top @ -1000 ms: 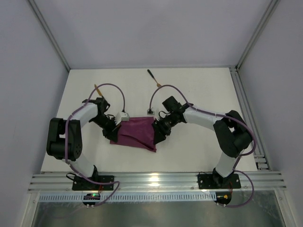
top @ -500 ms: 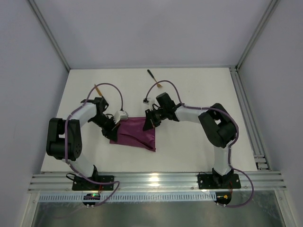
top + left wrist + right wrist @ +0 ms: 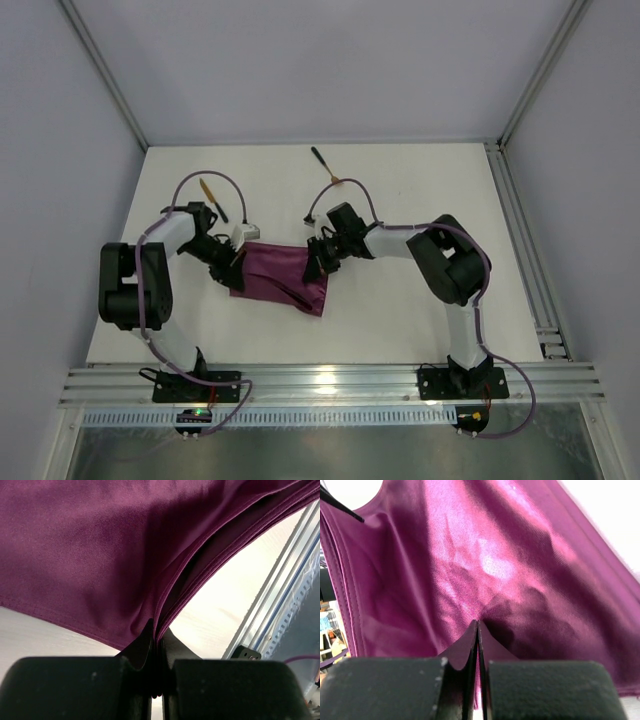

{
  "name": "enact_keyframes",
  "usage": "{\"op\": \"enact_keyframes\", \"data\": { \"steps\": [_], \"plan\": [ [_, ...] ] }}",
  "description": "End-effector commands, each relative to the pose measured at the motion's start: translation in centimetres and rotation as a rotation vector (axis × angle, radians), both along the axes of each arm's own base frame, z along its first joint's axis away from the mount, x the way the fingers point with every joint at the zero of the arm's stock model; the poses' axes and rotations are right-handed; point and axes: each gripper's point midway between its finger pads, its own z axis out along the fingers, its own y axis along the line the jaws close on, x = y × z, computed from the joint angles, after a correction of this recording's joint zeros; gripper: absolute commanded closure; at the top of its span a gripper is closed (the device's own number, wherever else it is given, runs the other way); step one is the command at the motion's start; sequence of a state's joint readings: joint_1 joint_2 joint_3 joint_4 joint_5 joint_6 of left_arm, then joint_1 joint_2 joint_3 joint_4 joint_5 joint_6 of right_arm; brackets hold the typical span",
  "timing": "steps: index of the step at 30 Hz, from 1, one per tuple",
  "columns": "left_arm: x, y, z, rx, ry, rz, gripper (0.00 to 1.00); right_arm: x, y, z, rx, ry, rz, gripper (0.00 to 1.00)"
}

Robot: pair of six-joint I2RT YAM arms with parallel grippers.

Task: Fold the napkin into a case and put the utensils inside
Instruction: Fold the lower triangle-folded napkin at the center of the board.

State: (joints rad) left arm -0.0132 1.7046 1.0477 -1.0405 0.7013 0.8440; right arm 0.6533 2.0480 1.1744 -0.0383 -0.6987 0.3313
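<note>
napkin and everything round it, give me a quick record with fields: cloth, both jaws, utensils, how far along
napkin: magenta-purple, folded in layers, lying on the table between the two arms
left jaws: shut on the napkin's left edge
right jaws: shut on the napkin in its right part, about midway between the far and near edges
left utensil: on the table beyond the napkin, outside it
right utensil: on the table further back, outside it
progress: cloth not yet a slim case, no utensil in it

The left arm (image 3: 165, 230) and right arm (image 3: 392, 240) had white shells between bulky black joints. 1 purple cable (image 3: 200, 174) looped over each wrist. The fingers (image 3: 70, 685) were matte black.
</note>
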Motion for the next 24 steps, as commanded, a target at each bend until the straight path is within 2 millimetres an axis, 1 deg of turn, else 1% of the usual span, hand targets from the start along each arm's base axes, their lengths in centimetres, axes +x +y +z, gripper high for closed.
{"op": "enact_keyframes", "data": {
  "steps": [1,2,3,7,8,9,11,12,14,15,18,19,20,21,22,23,24],
  "plan": [
    [1.3,-0.2,0.5,-0.041,-0.006,0.017,1.00,-0.6,-1.0,-2.0,-0.078,0.033,0.013,0.96],
    [1.7,0.3,0.5,-0.038,-0.008,0.039,1.00,-0.7,-1.2,-2.3,-0.085,0.035,0.026,0.96],
    [1.9,0.4,0.4,-0.037,-0.005,0.042,1.00,-0.8,-1.2,-2.3,-0.085,0.035,0.032,0.96],
    [2.7,0.5,-0.8,-0.028,0.039,0.052,1.00,-0.7,-0.9,-1.7,-0.062,0.016,0.065,0.96],
    [3.1,0.6,-0.8,-0.027,0.036,0.054,1.00,-0.6,-0.9,-1.2,-0.053,-0.005,0.076,0.96],
    [3.3,0.5,-0.9,-0.030,0.038,0.057,1.00,-0.6,-0.8,-1.0,-0.050,-0.016,0.083,0.95],
    [3.3,0.3,-1.1,-0.043,0.059,0.057,1.00,-0.3,-0.6,-0.2,-0.038,-0.048,0.101,0.90],
    [3.4,0.3,-1.0,-0.044,0.060,0.056,1.00,-0.1,-0.5,0.7,-0.028,-0.070,0.106,0.88],
    [3.2,0.3,-1.0,-0.045,0.062,0.048,1.00,0.1,-0.4,1.7,-0.024,-0.111,0.115,0.79],
    [3.2,0.3,-1.0,-0.046,0.060,0.047,1.00,0.3,-0.2,3.0,-0.010,-0.159,0.126,0.76],
    [3.2,0.3,-0.9,-0.044,0.058,0.045,1.00,0.5,0.0,5.1,-0.001,-0.270,0.139,0.64],
    [3.2,0.3,-0.8,-0.043,0.055,0.044,1.00,0.8,0.3,7.2,0.029,-0.354,0.147,0.61],
    [3.2,0.4,-0.8,-0.042,0.056,0.044,1.00,0.7,0.3,8.0,0.038,-0.391,0.151,0.57],
    [3.2,0.4,-0.8,-0.040,0.052,0.040,1.00,0.6,-0.4,7.9,0.024,-0.417,0.141,0.56],
    [3.2,0.4,-0.7,-0.042,0.051,0.040,1.00,0.9,-0.4,10.3,0.061,-0.507,0.136,0.54],
    [3.2,0.3,-0.7,-0.043,0.050,0.038,1.00,0.8,-0.7,10.9,0.069,-0.539,0.130,0.53],
    [3.2,0.3,-0.6,-0.045,0.051,0.039,1.00,0.4,-1.6,10.3,0.049,-0.562,0.126,0.52]
  ]
}}
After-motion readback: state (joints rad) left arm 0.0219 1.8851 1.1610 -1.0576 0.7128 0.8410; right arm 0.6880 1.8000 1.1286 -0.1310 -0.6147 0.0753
